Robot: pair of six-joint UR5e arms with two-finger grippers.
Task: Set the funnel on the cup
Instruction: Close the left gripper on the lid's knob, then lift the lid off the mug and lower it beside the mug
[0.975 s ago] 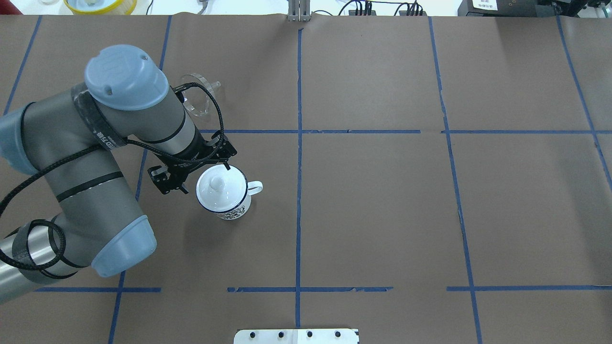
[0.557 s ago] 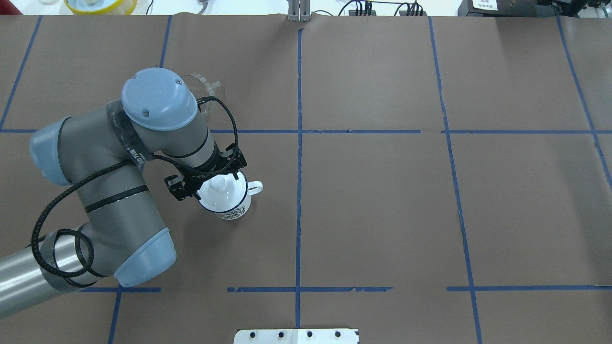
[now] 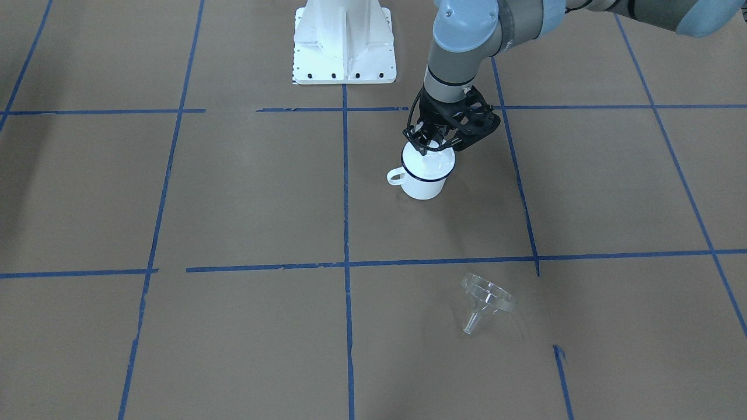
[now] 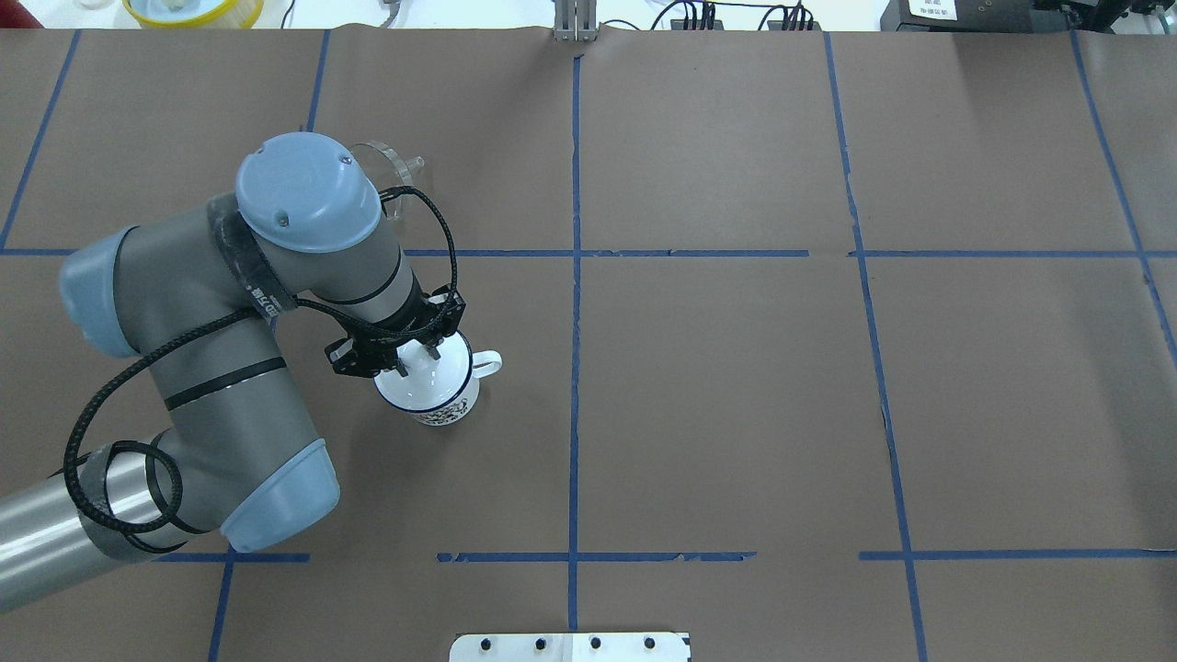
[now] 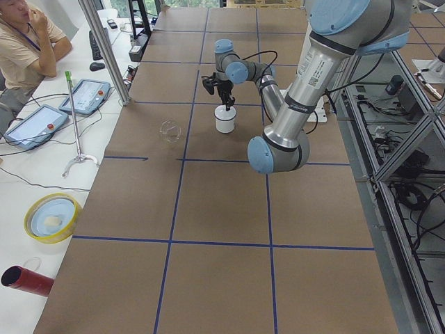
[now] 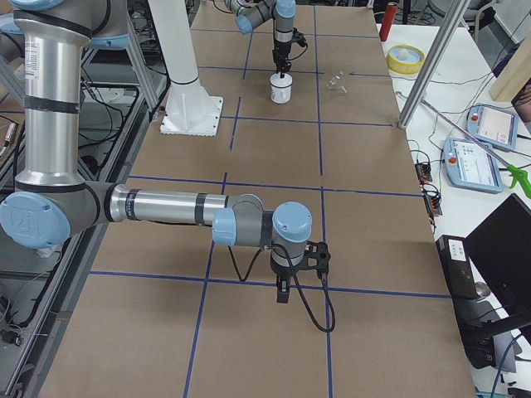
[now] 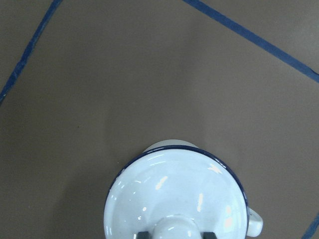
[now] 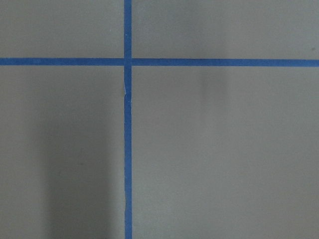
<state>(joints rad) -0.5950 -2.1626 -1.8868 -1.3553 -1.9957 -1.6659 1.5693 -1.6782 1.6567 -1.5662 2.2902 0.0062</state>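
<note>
L gripper (image 4: 417,359) has come down onto cup (image 4: 443,401) vs 0.6 s ago. Fingers (image 7: 142,234) now straddle knob (image 7: 175,226) of lid (image 7: 174,191), tight beside it; can't tell if clamped. Cup upright, handle at 3 o'clock in overhead. Clear funnel (image 3: 486,297) lies tipped on table (image 4: 736,414), well apart, ~12 o'clock from cup, part-hidden by L arm (image 4: 303,239). R gripper (image 6: 282,292) far off, near tape (image 8: 127,149); open.
</note>
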